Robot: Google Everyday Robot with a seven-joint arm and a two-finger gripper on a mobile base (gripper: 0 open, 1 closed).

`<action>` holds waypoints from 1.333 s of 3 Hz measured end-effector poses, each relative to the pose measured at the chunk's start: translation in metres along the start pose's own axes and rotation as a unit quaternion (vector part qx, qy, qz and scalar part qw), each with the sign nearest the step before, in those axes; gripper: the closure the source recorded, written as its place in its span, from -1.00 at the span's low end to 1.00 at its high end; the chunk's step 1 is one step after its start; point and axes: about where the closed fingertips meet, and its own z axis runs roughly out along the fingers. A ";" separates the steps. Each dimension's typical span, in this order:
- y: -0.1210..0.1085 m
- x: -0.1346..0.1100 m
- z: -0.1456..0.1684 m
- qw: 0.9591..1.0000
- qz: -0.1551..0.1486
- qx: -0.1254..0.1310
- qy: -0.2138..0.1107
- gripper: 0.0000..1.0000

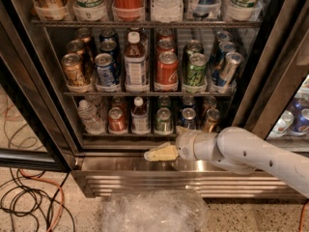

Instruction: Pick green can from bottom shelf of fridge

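Note:
The green can (163,120) stands upright at the front middle of the bottom shelf (126,136) of the fridge (251,81), whose door is open. It is between a small bottle (140,115) on its left and a blue can (188,118) on its right. My gripper (158,153) is on the end of the white arm (241,151) that reaches in from the right. It is in front of the shelf and just below it, pointing left, under the green can and apart from it. It holds nothing that I can see.
The bottom shelf also holds a water bottle (89,115), a red can (117,120) and a gold can (211,120). A brighter green can (195,71) is on the rack above. The steel base strip (120,178) lies below the gripper. Crumpled plastic (152,211) and cables (29,202) are on the floor.

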 end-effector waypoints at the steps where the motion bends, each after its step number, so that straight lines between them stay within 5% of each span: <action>1: 0.000 0.000 0.000 1.000 0.000 0.000 0.000 -1.00; 2: -0.011 0.002 0.015 1.000 0.002 0.005 -0.010 -1.00; 3: -0.048 -0.002 0.056 0.999 -0.006 0.030 -0.029 -1.00; 4: -0.048 -0.002 0.057 0.999 -0.006 0.031 -0.029 -1.00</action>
